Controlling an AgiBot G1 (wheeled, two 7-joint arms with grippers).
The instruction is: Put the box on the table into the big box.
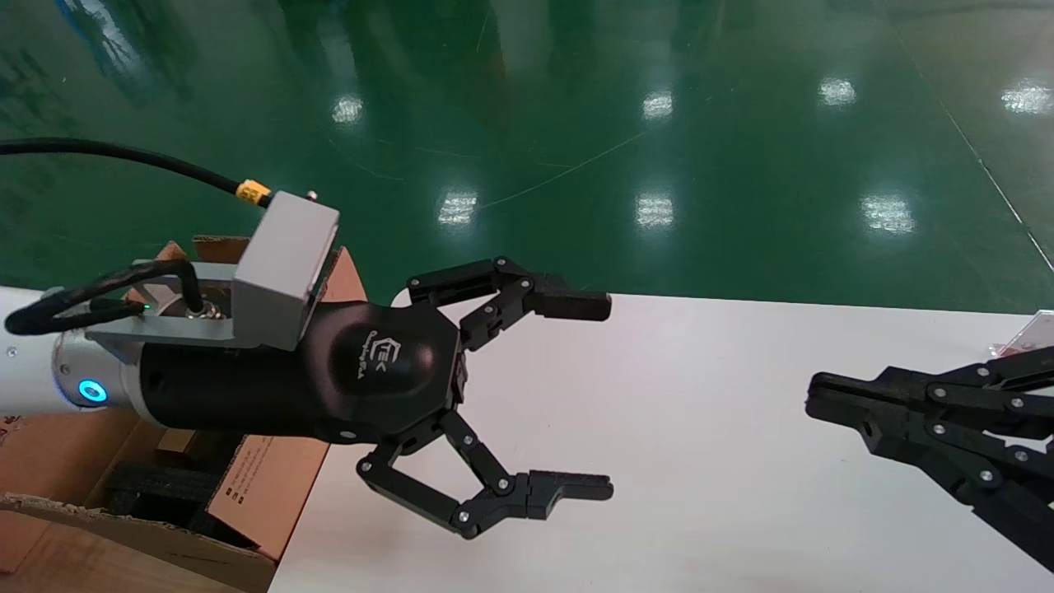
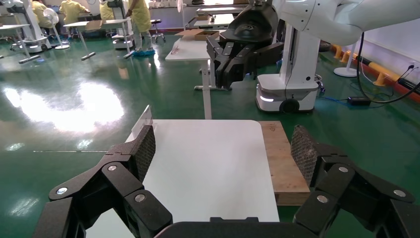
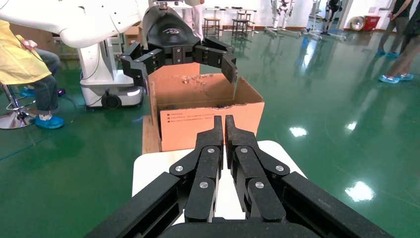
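Note:
The small taped box is out of view in every frame. The big box point(image 1: 263, 486), a brown carton with torn flaps and black foam point(image 1: 156, 486) inside, stands at the left end of the white table point(image 1: 700, 412). My left gripper point(image 1: 609, 397) is open and empty, held above the table just right of the carton; the left wrist view shows its pads point(image 2: 146, 148) wide apart over the bare tabletop point(image 2: 208, 163). My right gripper point(image 1: 811, 395) is shut and empty at the table's right side. It points at the carton point(image 3: 208, 116) in the right wrist view point(image 3: 224, 121).
A wooden board point(image 2: 285, 163) lies under the carton, along the table's edge. A small clear stand with a pink card point(image 1: 1029, 333) sits at the table's far right edge. Green floor lies all round. Other tables and people are far off.

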